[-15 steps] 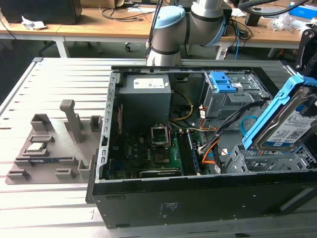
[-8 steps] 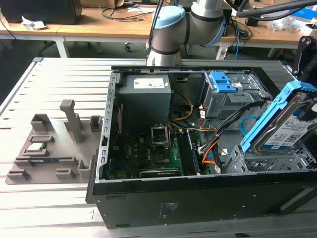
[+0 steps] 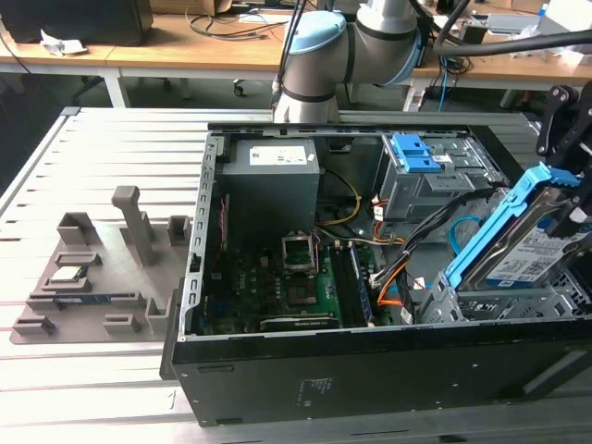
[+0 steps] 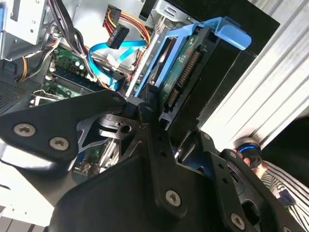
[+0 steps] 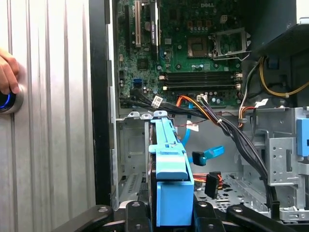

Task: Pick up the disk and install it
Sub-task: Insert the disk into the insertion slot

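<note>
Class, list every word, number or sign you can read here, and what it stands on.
Label on the flat silver-grey metal disk: too small to read.
White sticker on the grey boxy power supply: blurred, unreadable.
White markings on the green circuit board: too small to read.

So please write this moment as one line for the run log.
gripper: shut on disk | disk: tilted, above drive cage at exterior view's right | computer case: open | disk not yet seated

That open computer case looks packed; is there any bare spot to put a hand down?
Bare slatted metal table lies behind and in front of the grey plastic parts tray beside the black computer case. Inside it is crowded: green motherboard, cables, and the blue-railed silver disk in the gripper.
</note>
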Controlling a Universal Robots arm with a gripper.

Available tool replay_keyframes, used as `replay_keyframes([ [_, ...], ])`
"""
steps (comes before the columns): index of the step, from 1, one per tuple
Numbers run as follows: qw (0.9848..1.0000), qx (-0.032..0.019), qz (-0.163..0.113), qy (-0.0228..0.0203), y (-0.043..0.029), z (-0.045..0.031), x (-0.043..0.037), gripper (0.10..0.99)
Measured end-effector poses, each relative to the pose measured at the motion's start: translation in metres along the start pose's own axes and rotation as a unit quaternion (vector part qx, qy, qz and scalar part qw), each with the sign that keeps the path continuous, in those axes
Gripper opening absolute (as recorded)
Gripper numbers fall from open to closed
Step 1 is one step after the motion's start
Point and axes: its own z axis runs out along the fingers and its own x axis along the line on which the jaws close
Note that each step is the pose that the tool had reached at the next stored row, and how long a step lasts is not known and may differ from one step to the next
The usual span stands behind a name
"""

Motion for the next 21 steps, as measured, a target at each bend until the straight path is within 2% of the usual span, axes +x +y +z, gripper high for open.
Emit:
replay_keyframes([
  [4, 1.0000, 0.0000, 0.000, 0.0000, 0.0024, 0.0041, 0.0000, 0.365],
  [12, 1.0000, 0.0000, 0.000, -0.0001, 0.0202, 0.0085, 0.0003, 0.365],
  [14, 1.0000, 0.0000, 0.000, 0.0001, 0.0208, 0.0108, 0.0001, 0.365],
  [21, 1.0000, 0.0000, 0.000, 0.0001, 0.0208, 0.0270, -0.0003, 0.365],
])
